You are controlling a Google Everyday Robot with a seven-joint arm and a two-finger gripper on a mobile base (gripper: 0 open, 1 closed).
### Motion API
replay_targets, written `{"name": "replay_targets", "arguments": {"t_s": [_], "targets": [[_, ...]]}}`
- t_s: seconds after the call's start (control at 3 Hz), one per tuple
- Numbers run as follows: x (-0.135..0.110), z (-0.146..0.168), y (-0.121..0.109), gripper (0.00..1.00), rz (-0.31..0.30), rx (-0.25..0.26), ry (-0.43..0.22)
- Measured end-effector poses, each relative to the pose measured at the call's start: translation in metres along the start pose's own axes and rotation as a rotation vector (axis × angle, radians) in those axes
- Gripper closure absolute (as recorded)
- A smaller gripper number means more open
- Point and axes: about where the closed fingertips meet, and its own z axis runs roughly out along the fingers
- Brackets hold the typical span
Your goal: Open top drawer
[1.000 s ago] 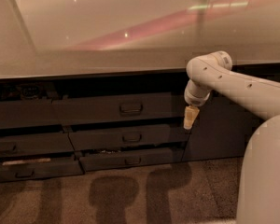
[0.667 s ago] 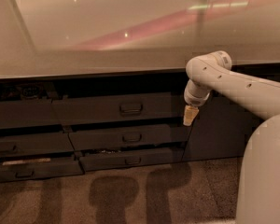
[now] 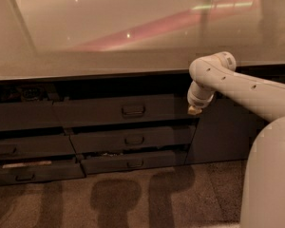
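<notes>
The gripper [image 3: 194, 109] hangs at the right end of the top drawer [image 3: 90, 112], just under the bench [image 3: 109, 42] edge and well right of the loop handle [image 3: 133, 110]; whether it is clenched or released I cannot tell. From that offset, a reach could catch the drawer's corner or drift onto the shallower drawer [image 3: 99, 141] below, missing the handle. The top drawer's long axis runs left to right with its front facing the camera, and it seems slightly ajar.

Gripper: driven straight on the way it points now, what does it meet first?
The gripper points roughly downward beside the right end of the top drawer. Nothing shows beneath it, so probably the floor first, though depth is unclear and a lower drawer front could be nearer.
</notes>
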Motion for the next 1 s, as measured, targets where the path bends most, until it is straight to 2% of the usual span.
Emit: {"name": "replay_targets", "arguments": {"t_s": [0.33,0.67,1.0], "targets": [[0.0,0.0,0.0,0.88,0.0,0.0,0.0],[0.0,-0.0001,0.0,1.0,0.0,0.0,0.0],[-0.0006,-0.0039,-0.0011,1.0,0.0,0.0,0.0]]}}
